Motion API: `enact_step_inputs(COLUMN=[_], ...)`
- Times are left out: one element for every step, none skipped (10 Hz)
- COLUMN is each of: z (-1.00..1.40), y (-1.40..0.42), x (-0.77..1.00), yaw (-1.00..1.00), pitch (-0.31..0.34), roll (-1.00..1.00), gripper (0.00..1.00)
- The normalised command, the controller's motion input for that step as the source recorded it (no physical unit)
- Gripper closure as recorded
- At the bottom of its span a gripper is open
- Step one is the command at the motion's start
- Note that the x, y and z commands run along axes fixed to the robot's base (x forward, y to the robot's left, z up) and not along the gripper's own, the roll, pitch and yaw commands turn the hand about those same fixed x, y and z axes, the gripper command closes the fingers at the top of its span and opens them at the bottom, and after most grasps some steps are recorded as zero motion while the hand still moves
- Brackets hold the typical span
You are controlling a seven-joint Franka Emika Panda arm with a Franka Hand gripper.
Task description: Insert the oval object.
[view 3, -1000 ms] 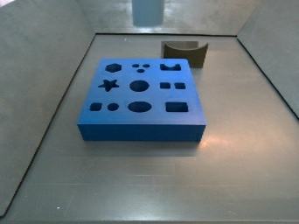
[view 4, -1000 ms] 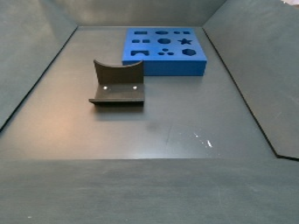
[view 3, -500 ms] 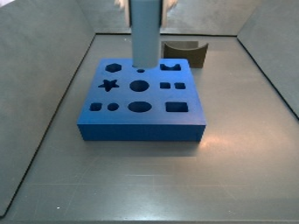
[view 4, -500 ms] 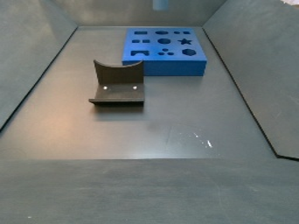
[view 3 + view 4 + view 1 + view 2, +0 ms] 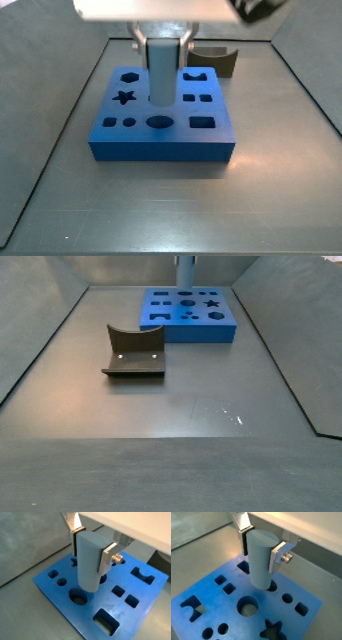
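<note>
Above the blue block (image 5: 160, 112), gripper (image 5: 92, 543) fingers pinch the oval object (image 5: 262, 559) upright.

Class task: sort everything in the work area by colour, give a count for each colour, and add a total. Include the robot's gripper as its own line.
Blue: 1, the blue block with shaped holes.
Pale grey-blue: 1, the oval object, held upright over the block.
Dark olive-brown: 1, the curved piece, standing apart on the floor.
Silver: 1, the gripper, shut on the oval object.
Total: 4
</note>
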Motion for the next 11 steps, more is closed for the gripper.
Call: enact_step_inputs(z=[-0.49, -0.32, -0.28, -0.28, -0.32, -0.35, -0.4, -0.39, -0.39, -0.45, -0.48], y=[0.05, 0.0, -0.21, -0.41, -0.5, -0.42, -0.19, -0.01, 0.0, 0.11, 0.12], x=[-0.02, -0.02, -0.07, 0.0, -0.02, -0.07, -0.04, 0.03, 0.08, 0.09, 0.11], yaw=[-0.03, 0.0, 0.0, 0.0, 0.0, 0.0, 0.0, 0.0, -0.01, -0.05, -0.05], pitch=[-0.011, -0.026, -0.073, -0.041, -0.054, -0.083, -0.07, 0.0, 0.0, 0.026, 0.027], roll=[0.01, 0.0, 0.0, 0.05, 0.06, 0.0, 0.0, 0.0, 0.05, 0.11, 0.12], gripper=[1.0, 1.0, 1.0, 1.0, 1.0, 1.0, 1.0, 1.0, 1.0, 1.0, 1.0])
